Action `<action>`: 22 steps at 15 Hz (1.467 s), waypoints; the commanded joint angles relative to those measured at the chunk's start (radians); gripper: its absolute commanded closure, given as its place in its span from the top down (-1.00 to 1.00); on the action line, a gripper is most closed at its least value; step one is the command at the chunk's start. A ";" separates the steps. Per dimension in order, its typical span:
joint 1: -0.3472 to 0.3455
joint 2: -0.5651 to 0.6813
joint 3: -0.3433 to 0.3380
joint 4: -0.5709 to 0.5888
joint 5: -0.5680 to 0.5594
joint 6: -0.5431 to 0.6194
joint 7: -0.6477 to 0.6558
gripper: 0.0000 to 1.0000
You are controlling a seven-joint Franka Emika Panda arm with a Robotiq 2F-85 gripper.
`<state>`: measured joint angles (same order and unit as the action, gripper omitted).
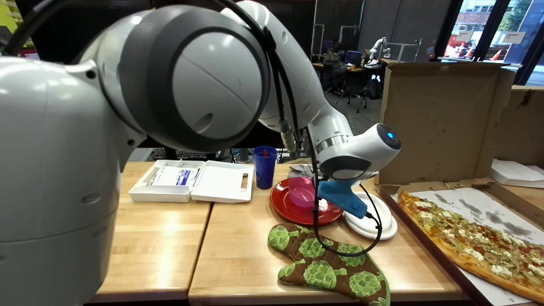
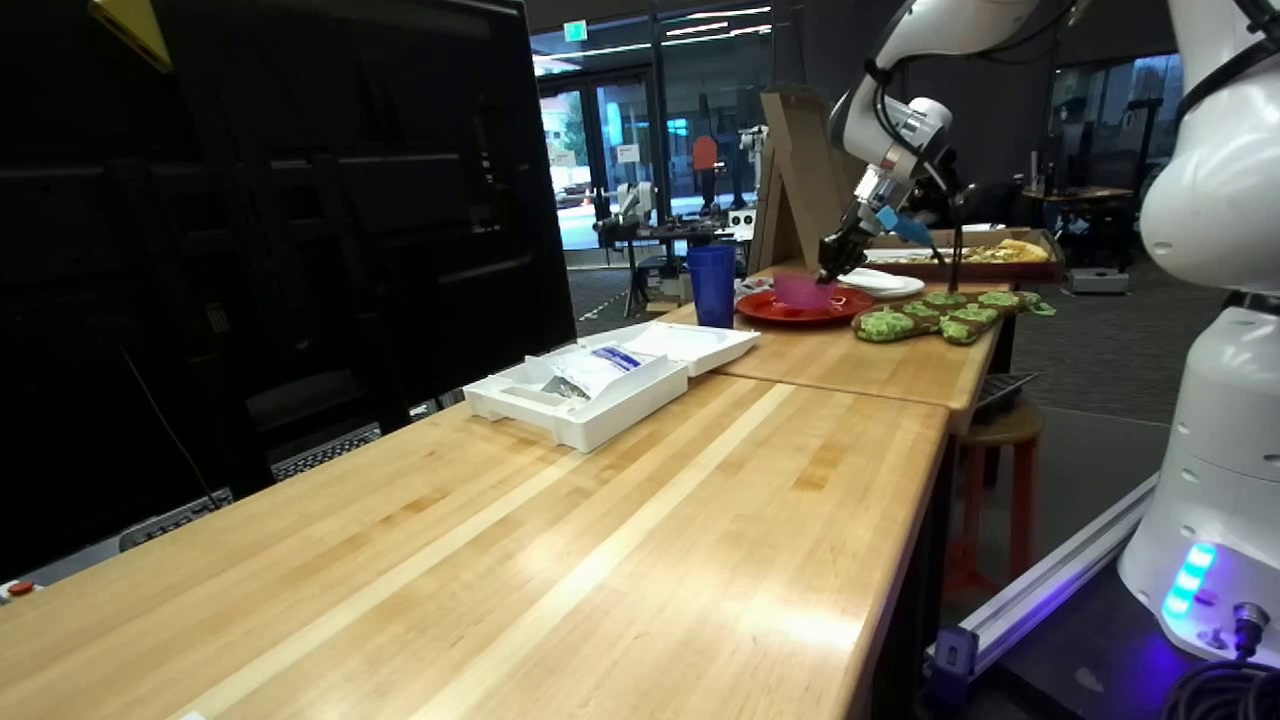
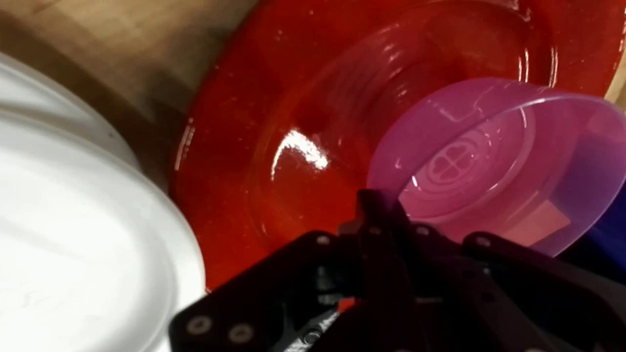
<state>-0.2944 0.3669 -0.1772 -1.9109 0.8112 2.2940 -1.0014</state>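
Note:
A translucent pink bowl (image 3: 440, 122) is at or just above the red plate (image 3: 230, 122); whether its base touches the plate I cannot tell. My gripper (image 3: 384, 200) is shut on the near wall of the bowl, with the rim running between its dark fingertips. In an exterior view the gripper (image 2: 832, 262) reaches down to the side of the pink bowl (image 2: 800, 290) over the red plate (image 2: 765, 308). A blue gripper mount hides the fingers in an exterior view, where the pink bowl (image 1: 301, 193) also shows. White plates (image 3: 73, 234) lie beside the red plate.
Beside the red plate stands a blue cup (image 1: 264, 168). A brown and green oven mitt (image 1: 318, 263) lies at the front edge. An open pizza box (image 1: 446, 123) holds a pizza (image 1: 471, 246). An open white case (image 1: 221, 182) contains a packet. A cable loops below the wrist.

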 commanded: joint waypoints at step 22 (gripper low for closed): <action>0.000 -0.330 0.033 -0.351 0.079 -0.022 -0.292 1.00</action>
<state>-0.3157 0.1716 -0.1478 -2.1092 0.8516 2.2677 -1.1997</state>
